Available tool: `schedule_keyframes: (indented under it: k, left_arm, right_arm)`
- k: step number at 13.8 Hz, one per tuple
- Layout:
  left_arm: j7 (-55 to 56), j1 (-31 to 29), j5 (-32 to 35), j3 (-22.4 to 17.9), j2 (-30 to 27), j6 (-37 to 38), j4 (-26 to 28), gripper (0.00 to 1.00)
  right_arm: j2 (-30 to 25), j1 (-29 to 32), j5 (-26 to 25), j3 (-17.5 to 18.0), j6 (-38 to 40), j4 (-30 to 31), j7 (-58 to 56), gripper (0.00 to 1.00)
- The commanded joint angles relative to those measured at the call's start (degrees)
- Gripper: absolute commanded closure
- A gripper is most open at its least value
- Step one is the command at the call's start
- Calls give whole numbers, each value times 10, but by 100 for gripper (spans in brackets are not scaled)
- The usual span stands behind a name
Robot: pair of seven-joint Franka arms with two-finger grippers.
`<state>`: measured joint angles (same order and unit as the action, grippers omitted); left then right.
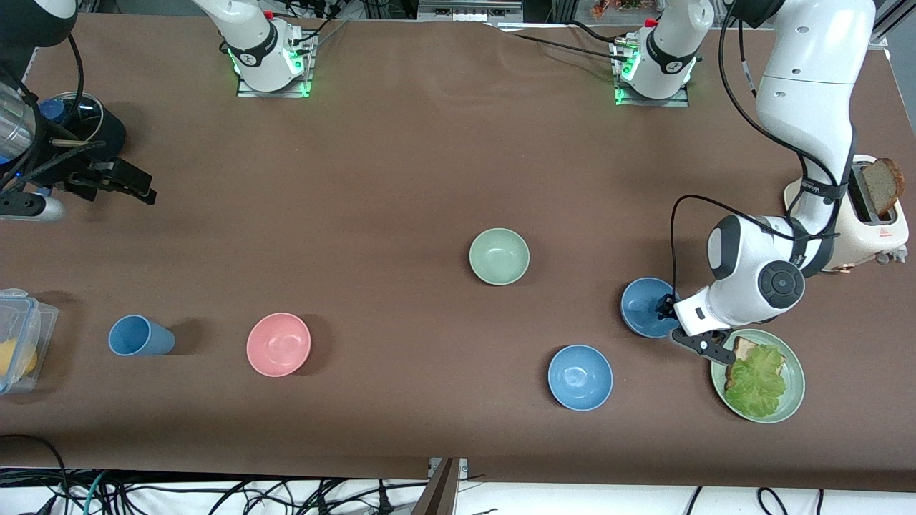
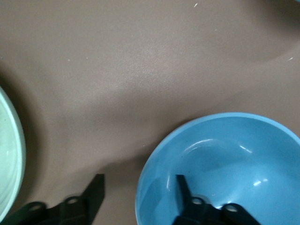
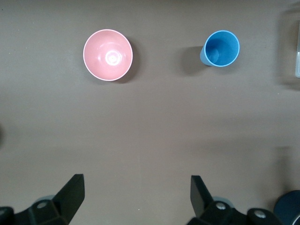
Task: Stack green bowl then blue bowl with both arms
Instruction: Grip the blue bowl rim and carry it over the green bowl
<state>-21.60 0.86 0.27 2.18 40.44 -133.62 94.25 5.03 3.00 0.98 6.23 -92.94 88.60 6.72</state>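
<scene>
The pale green bowl (image 1: 499,256) sits upright near the table's middle. Two blue bowls lie toward the left arm's end, one (image 1: 646,307) farther from the front camera than the other (image 1: 580,377). My left gripper (image 1: 667,309) is open and low at the farther blue bowl. In the left wrist view (image 2: 139,180) one finger is inside the bowl (image 2: 234,154) and the other is outside its rim. My right gripper (image 1: 132,184) is open and empty, raised over the right arm's end of the table; it also shows in the right wrist view (image 3: 136,183).
A green plate (image 1: 791,397) with bread and lettuce lies beside my left gripper; its rim shows in the left wrist view (image 2: 9,159). A toaster (image 1: 869,214) holds bread. A pink bowl (image 1: 278,344), a blue cup (image 1: 139,336) and a plastic container (image 1: 18,343) stand toward the right arm's end.
</scene>
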Motion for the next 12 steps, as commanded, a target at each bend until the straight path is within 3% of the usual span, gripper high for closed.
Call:
schedule_keyframes:
  k: [1, 6, 9, 12]
  left_arm:
    - [-17, 5, -8, 0, -4, 9, -4, 100]
    - [-16, 4, -8, 1, -17, 21, -13, 100]
    - [-13, 5, -10, 4, -49, 83, -31, 100]
    - [15, 9, -25, 47, -69, 162, -59, 100]
  right_arm:
    - [2, 7, -4, 5, 8, -8, 6, 0]
    - [2, 6, -4, 4, 8, -8, 5, 0]
    - [2, 6, -4, 4, 8, -8, 6, 0]
    - [3, 6, -4, 4, 8, -8, 5, 0]
